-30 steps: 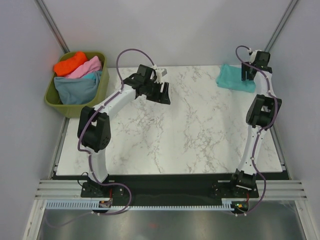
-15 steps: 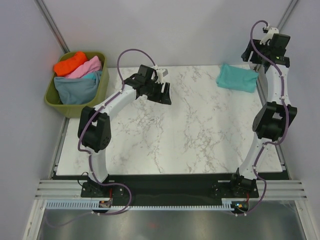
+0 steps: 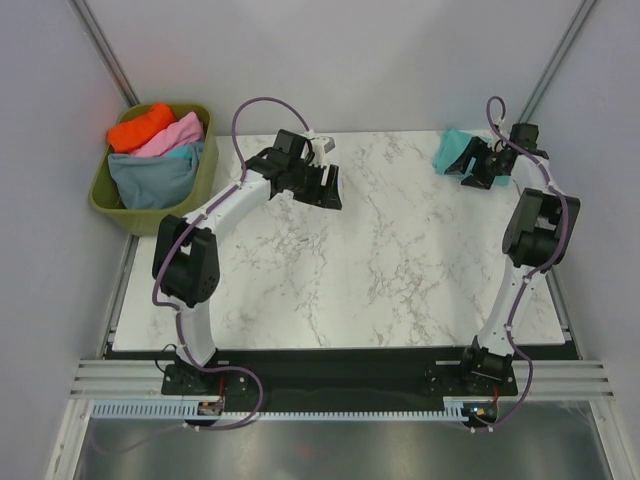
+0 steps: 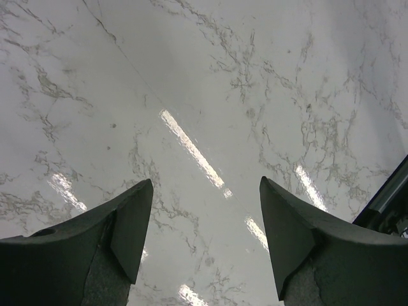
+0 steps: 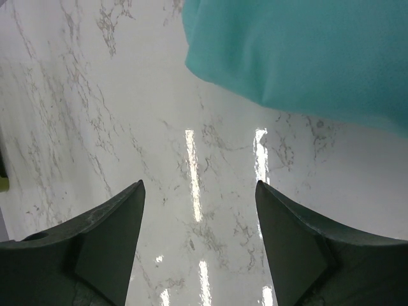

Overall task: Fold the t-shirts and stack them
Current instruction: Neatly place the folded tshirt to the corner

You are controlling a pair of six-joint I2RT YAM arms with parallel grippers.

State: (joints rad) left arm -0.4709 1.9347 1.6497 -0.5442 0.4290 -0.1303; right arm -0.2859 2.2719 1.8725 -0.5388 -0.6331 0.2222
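A folded teal-green t-shirt (image 3: 450, 150) lies at the table's back right corner, partly hidden by my right gripper (image 3: 470, 163). In the right wrist view the shirt (image 5: 299, 51) fills the top right. My right gripper (image 5: 199, 185) is open and empty over bare marble just beside it. My left gripper (image 3: 325, 187) hovers over the back middle of the table. In its wrist view it (image 4: 204, 185) is open and empty above marble. Orange (image 3: 140, 125), pink (image 3: 176, 133), light teal (image 3: 186, 152) and slate blue-grey (image 3: 150, 180) t-shirts lie heaped in the tub.
An olive-green plastic tub (image 3: 110, 205) stands off the table's back left corner. The white marble table (image 3: 380, 270) reaches to the black front rail by the arm bases. Grey walls close in the left, right and back.
My right arm rose up behind the teal-green shirt, then came down low over it, its gripper now pointing left. The left arm has not moved.
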